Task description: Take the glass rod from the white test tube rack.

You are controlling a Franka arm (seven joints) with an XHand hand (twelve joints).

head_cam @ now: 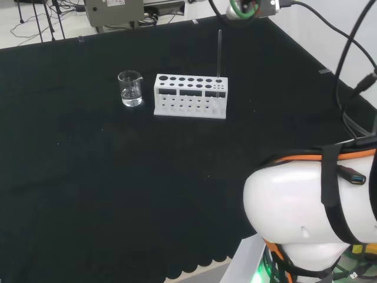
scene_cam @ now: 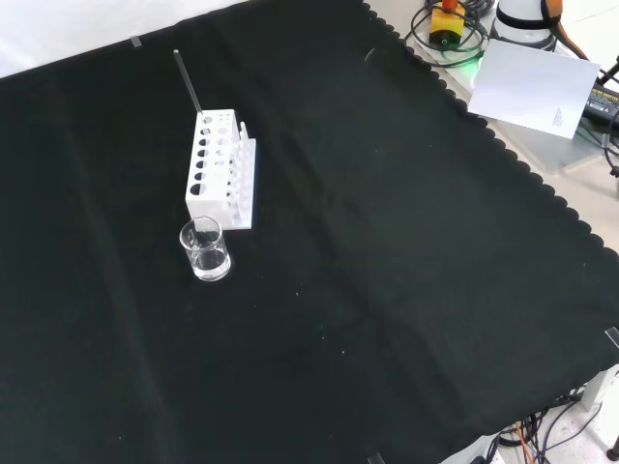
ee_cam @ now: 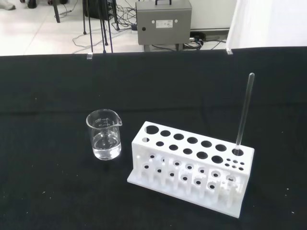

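You have the rod [head_cam: 220,56] standing almost upright in an end hole of the white rack [head_cam: 189,96], at the rack's right end in the head view and its far end in the front view. A clear beaker [head_cam: 130,88] with a little clear liquid stands just beside the rack's other end, on the black tabletop [head_cam: 118,177]. You cannot tell the robot hand's state.

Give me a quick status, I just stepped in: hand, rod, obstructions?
Hand state cannot be told. Glass rod upright in an end hole of the white rack, untouched. Beaker with clear liquid beside the rack's other end, apart from it.
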